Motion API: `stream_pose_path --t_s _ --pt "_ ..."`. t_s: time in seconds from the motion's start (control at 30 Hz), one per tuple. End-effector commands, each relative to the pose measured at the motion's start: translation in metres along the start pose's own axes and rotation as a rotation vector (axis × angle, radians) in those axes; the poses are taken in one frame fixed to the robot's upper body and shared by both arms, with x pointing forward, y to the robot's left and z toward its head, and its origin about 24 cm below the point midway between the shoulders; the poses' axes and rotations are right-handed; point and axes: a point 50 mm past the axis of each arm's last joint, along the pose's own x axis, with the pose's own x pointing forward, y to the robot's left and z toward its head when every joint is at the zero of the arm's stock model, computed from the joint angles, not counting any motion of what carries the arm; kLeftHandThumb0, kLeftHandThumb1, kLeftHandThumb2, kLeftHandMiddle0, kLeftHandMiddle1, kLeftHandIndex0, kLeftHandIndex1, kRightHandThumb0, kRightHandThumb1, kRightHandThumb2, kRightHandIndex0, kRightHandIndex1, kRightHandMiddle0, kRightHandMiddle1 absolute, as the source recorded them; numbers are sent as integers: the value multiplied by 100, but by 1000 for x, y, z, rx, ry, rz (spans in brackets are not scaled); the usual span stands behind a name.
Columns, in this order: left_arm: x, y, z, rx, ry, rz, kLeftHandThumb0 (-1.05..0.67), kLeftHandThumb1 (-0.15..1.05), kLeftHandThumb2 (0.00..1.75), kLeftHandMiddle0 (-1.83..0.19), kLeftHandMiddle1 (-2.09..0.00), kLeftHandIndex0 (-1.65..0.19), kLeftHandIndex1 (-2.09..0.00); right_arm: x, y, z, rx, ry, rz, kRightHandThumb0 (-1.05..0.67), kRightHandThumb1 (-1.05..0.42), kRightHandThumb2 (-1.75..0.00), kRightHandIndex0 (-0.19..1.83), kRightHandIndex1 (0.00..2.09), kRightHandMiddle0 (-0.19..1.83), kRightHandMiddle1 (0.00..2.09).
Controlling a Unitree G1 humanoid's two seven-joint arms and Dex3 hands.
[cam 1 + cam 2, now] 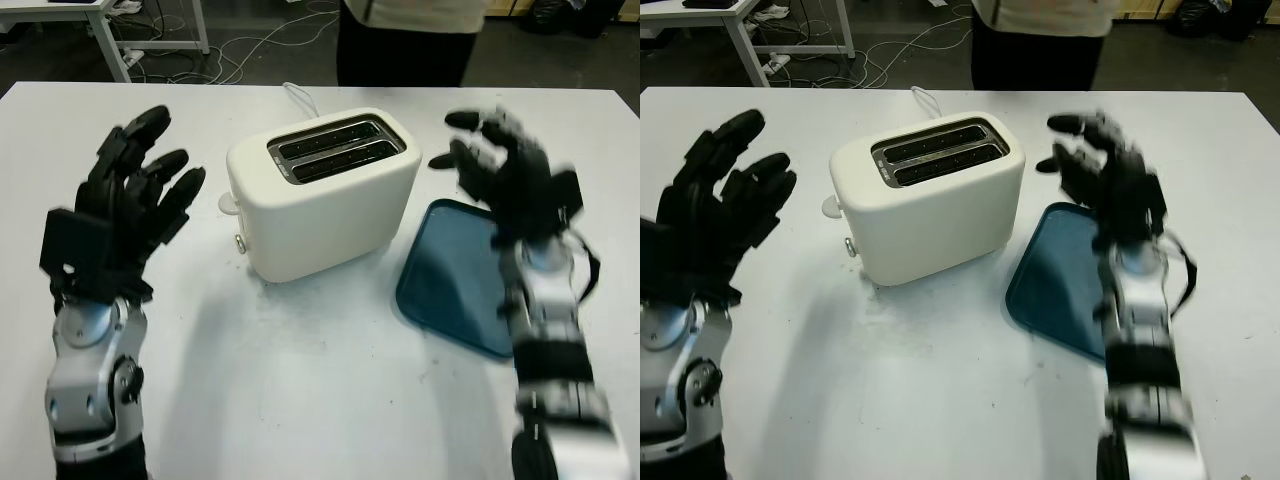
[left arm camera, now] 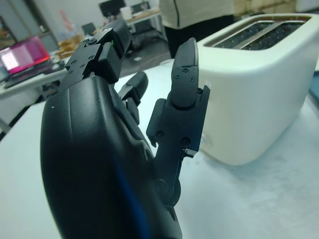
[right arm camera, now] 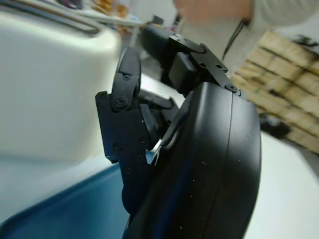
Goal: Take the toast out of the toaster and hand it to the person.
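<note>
Toaster point(image 1: 325, 195), cream-white with two dark slots on top, stands near the middle of the white table point(image 1: 320, 400) in the left eye view; whether any toast sits down in the slots cannot be told. Its white cord point(image 1: 298, 98) runs off behind it toward the far edge, where a person in dark trousers point(image 1: 405, 45) stands. A blue tray point(image 1: 455, 275) lies flat just to the toaster's right. The left hand point(image 1: 130, 205) is raised above the table to the left of the toaster, apart from it, open and holding nothing. The right hand point(image 1: 500, 165) is lifted over the far part of the tray, beside the toaster's right end without touching it, also open and holding nothing. In the right eye view the same layout shows: the toaster point(image 1: 930, 200) between the two black hands, the tray point(image 1: 1060, 285) under the right forearm. The left wrist view looks past that hand's black shell point(image 2: 99, 169) and one upright finger point(image 2: 182, 99) to the toaster's side wall point(image 2: 254, 94), with the person's pale top point(image 2: 197, 12) behind. The right wrist view shows that hand's shell point(image 3: 209, 169) above the blue tray point(image 3: 70, 209), the toaster's pale wall point(image 3: 50, 94) close by.
</note>
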Motion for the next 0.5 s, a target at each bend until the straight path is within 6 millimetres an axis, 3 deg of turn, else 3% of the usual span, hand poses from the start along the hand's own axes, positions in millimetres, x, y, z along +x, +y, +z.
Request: stream_pose_path --t_s 0.0,0.1,0.23,0.33,0.47 --pt "-8 0 -5 -34 4 3 -43 92 40 -4 -76 -20 -35 -14 10 -4 70 -18 -57 -53 -92 -51 44 20 49 7" --pt "-14 -2 -14 -45 27 1 -47 92 45 -1 -74 -17 -33 -30 17 -14 93 -24 -104 -51 -92 -57 39 16 46 4" --pt "-21 -7 -26 -32 55 -8 -49 92 50 0 -70 -16 -32 -45 24 -29 -41 11 -132 -54 -92 -58 36 13 42 1" --pt "-24 -11 -32 44 69 -12 -50 92 55 -1 -67 -16 -32 -47 32 -34 -57 26 -121 -57 -92 -56 36 12 40 0" --pt "-25 -15 -40 -13 104 -2 -51 92 47 -1 -63 -17 -28 -45 39 -33 -70 20 -98 -62 -92 -59 32 8 35 0"
